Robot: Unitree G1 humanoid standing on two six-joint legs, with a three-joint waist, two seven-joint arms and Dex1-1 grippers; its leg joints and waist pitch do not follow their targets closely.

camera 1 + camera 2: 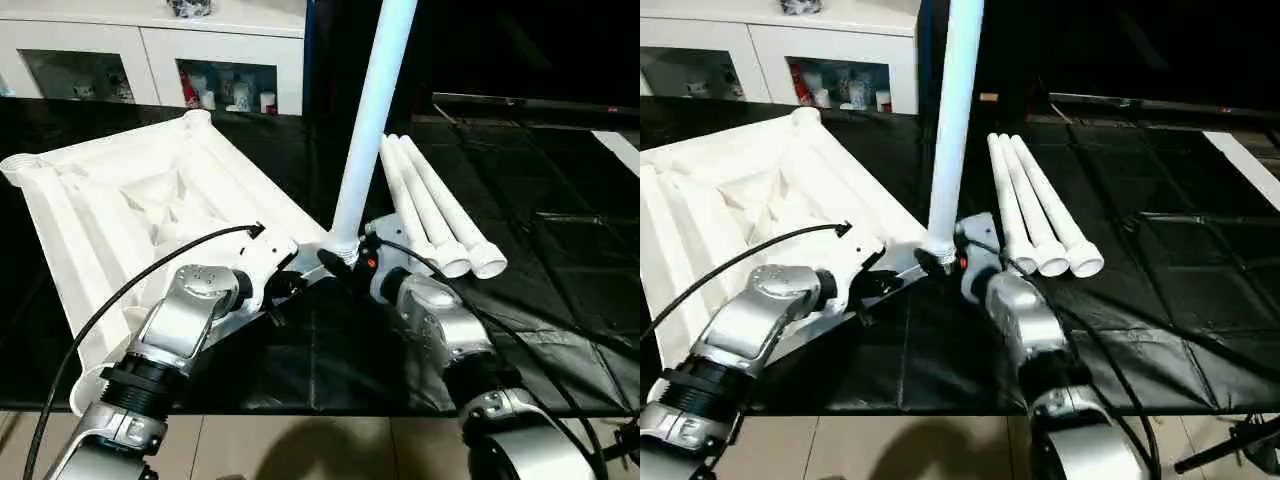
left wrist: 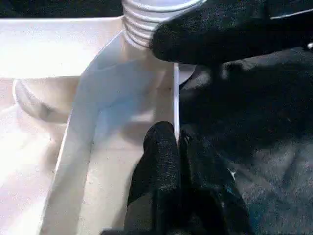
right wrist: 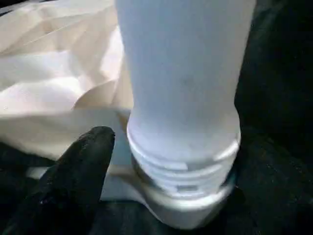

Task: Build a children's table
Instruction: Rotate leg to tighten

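Observation:
The white tabletop [image 1: 120,200] lies underside up on the left of the black-covered surface. One white leg [image 1: 375,110] stands upright with its threaded end in the corner socket [image 1: 338,243] nearest me. My left gripper [image 2: 177,142] is shut on the tabletop's thin side wall just beside that socket. At the leg's base is my right gripper [image 1: 347,262], its jaws open around the leg; one black finger [image 3: 83,166] stands a little off the threaded end. The other finger is hidden behind the leg. Three more legs [image 1: 435,215] lie side by side to the right.
A white cabinet [image 1: 150,50] with glass doors stands behind the table at the back left. The black covering [image 1: 540,250] stretches to the right of the lying legs. The table's front edge [image 1: 330,412] runs just above my forearms, with tiled floor below.

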